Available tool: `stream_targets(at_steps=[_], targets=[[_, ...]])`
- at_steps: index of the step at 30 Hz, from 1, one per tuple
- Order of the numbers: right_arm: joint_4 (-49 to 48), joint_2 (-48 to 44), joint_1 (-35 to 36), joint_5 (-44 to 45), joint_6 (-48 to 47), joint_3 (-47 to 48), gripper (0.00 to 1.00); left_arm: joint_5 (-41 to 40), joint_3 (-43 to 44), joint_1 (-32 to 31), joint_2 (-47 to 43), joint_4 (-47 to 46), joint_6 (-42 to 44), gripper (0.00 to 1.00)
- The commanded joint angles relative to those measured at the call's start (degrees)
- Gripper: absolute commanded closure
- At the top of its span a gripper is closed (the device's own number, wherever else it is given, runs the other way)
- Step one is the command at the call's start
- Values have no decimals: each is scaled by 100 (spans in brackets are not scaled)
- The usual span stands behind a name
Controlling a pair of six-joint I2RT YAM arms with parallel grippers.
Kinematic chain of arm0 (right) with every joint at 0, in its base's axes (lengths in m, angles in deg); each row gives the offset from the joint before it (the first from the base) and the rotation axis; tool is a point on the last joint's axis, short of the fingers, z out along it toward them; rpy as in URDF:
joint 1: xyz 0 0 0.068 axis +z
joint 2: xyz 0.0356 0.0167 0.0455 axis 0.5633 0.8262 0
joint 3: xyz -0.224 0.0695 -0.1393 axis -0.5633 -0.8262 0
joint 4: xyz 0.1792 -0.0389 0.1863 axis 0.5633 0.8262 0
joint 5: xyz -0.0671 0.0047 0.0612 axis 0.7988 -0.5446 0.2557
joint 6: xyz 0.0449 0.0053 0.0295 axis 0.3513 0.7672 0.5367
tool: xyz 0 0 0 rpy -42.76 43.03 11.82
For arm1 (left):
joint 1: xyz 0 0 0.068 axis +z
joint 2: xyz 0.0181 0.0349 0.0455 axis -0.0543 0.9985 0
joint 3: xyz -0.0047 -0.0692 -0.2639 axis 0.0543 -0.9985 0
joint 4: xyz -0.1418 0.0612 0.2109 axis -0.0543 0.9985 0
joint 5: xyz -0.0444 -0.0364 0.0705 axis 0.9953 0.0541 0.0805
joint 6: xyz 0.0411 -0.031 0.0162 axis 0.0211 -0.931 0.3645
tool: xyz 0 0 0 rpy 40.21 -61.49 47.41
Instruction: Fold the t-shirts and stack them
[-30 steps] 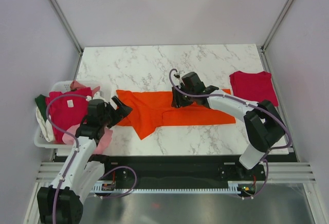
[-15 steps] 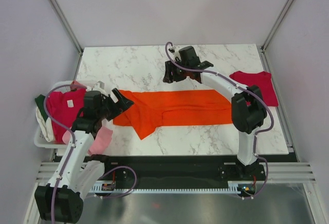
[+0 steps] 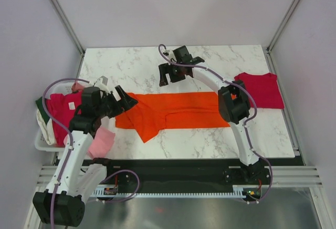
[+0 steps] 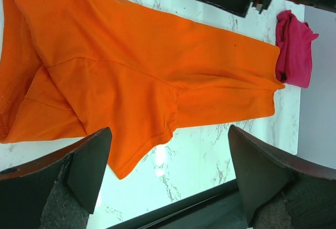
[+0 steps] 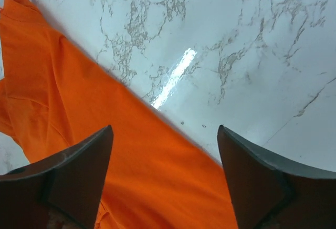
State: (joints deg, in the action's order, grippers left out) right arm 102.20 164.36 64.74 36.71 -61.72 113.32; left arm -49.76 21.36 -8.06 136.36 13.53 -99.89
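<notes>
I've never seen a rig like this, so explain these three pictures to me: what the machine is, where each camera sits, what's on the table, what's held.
Two robot arms are bolted at the table's near edge. The overhead picture looks down on both; the other two come from a camera on each wrist, its fingers at the bottom. On the table lies an orange t-shirt in a long band; a folded red t-shirt sits at the right. A white basket on the left holds more shirts. The left gripper and right gripper are open, holding nothing.
</notes>
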Motion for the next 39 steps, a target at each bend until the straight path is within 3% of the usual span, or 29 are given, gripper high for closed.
stream_targets(at_steps=[1,5,9,15,26,39], targets=[[163,135,-14,-214,-128,481,8,222,572,12,75,375,621,0],[312,433,-14,-161,-224,841,4,161,863,12,145,587,973,0],[496,811,-22,-292,-321,1394,13,73,916,12,119,605,1158,0],[523,1356,-40,-574,-163,1949,17,37,977,12,57,605,1413,0],[163,1295,-110,-609,48,1765,18,117,881,12,57,596,1580,0],[171,1778,-128,-1531,382,2037,16,55,881,12,-48,605,1580,0]])
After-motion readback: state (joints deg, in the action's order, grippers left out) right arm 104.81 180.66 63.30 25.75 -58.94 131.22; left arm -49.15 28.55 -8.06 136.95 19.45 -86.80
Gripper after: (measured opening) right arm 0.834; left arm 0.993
